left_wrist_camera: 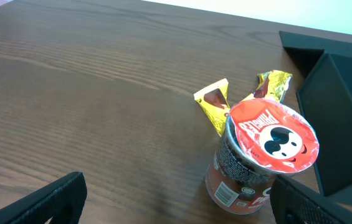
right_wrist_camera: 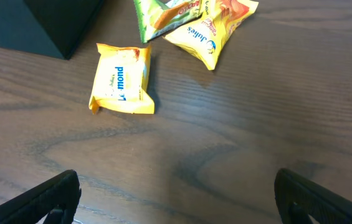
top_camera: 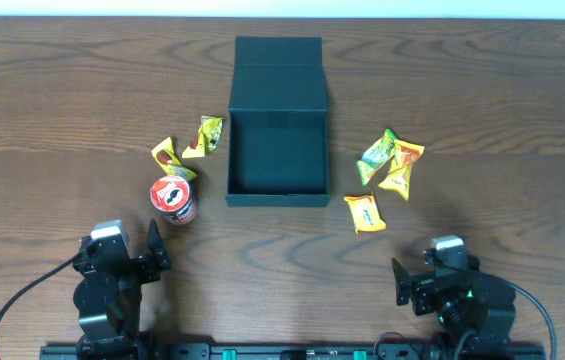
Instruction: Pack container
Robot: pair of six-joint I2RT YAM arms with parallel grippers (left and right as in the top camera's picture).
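The dark teal container (top_camera: 234, 150) stands open at the table's middle, its flap lid (top_camera: 278, 52) folded back; its corner shows in the left wrist view (left_wrist_camera: 341, 137) and in the right wrist view (right_wrist_camera: 51, 25). Yellow snack packets (top_camera: 189, 147) lie left of it. A green and yellow packet pile (top_camera: 390, 160) and a single yellow packet (top_camera: 365, 213) lie right of it. My left gripper (top_camera: 132, 255) is open and empty near the front edge. My right gripper (top_camera: 424, 275) is open and empty at the front right.
A small red cylindrical can (top_camera: 174, 198) stands upright just ahead of my left gripper, close to its right finger in the left wrist view (left_wrist_camera: 260, 158). The yellow packet (right_wrist_camera: 121, 79) lies ahead of my right gripper.
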